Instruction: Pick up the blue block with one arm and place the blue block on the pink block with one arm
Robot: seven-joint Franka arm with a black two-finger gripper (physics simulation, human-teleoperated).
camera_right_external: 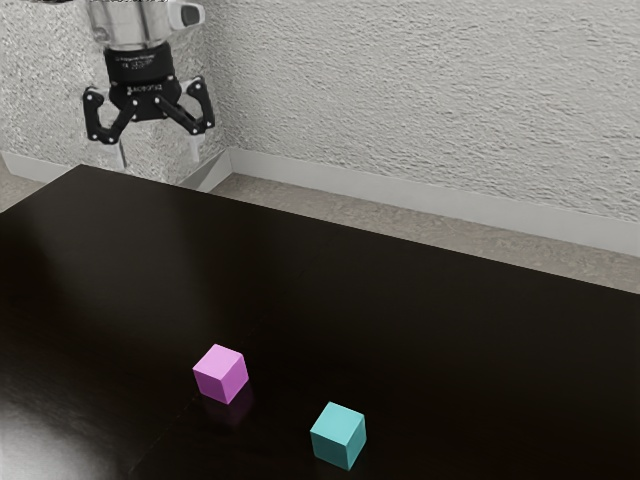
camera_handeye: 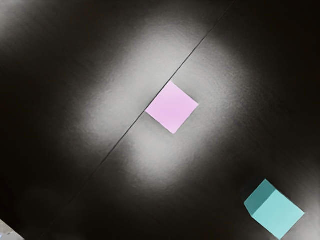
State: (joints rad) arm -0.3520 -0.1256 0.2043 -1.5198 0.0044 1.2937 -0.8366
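Well, over the far edge of the black table (camera_right_external: 420,310), the gripper (camera_right_external: 157,150) hangs high, fingers spread, holding nothing. The blue block (camera_right_external: 338,435) rests on the table near the pink block (camera_right_external: 221,373); a skewed descent could catch its corners and knock either 1 aside.

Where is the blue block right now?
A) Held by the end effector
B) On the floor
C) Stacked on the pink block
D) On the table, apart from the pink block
D: the blue block sits on the dark table with a gap between it and the pink block, while the end effector hangs open and empty high above the table's far edge.
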